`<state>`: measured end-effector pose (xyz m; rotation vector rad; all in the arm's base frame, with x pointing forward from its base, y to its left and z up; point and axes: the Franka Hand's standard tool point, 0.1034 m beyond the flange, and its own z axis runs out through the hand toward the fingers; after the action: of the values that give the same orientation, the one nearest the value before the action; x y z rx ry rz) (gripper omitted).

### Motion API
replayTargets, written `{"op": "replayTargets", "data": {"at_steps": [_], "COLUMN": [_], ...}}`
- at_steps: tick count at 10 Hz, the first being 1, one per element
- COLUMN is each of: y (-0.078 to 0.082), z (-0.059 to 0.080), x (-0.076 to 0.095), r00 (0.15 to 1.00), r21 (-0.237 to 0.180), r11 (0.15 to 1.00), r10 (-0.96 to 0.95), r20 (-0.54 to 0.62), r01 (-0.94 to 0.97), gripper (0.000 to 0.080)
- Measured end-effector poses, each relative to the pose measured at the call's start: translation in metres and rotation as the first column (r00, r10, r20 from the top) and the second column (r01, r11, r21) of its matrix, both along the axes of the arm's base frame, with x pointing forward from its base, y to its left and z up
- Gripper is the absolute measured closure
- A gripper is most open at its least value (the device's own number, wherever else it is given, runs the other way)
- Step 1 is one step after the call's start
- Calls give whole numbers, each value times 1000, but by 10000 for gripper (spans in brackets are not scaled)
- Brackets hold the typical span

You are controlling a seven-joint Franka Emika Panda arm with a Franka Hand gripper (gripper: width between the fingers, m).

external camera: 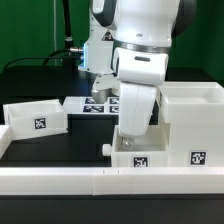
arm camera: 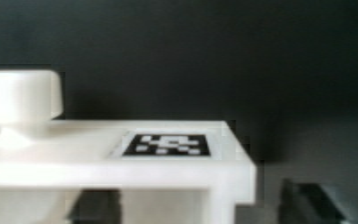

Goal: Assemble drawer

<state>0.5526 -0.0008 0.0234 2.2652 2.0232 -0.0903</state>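
The drawer's tall housing stands at the exterior view's right, with a tag low on its front. One knobbed tray lies just left of it, its knob pointing left. My gripper hangs right over this tray. In the wrist view the tray shows its knob and a tag. My gripper is open, with one finger inside the tray and the other outside it, the tray's white side wall between them. The second tray sits at the left.
The marker board lies flat behind the arm. A low white border rail runs along the front of the black table. Cables and a stand are at the back.
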Motion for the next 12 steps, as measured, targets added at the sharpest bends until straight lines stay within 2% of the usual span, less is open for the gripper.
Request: {"op": "replayTargets", "data": {"at_steps": [1, 2, 3, 7, 8, 11, 12], "y": [-1, -3, -7, -35, -45, -45, -54], "z": [8, 18, 27, 51, 53, 50, 50], "x": [1, 5, 9, 32, 34, 33, 34], "r00": [1000, 1000, 1000, 1000, 999, 999, 998], "r21": [-6, -13, -18, -37, -38, -33, 9], "r11": [1000, 1000, 1000, 999, 999, 998, 998], "r10": [-2, -4, 2, 27, 39, 49, 68], "r20": [-4, -5, -1, 10, 11, 7, 10], "r01": [2, 4, -2, -27, -39, -49, -68], "gripper": [213, 213, 160, 151, 151, 151, 151]}}
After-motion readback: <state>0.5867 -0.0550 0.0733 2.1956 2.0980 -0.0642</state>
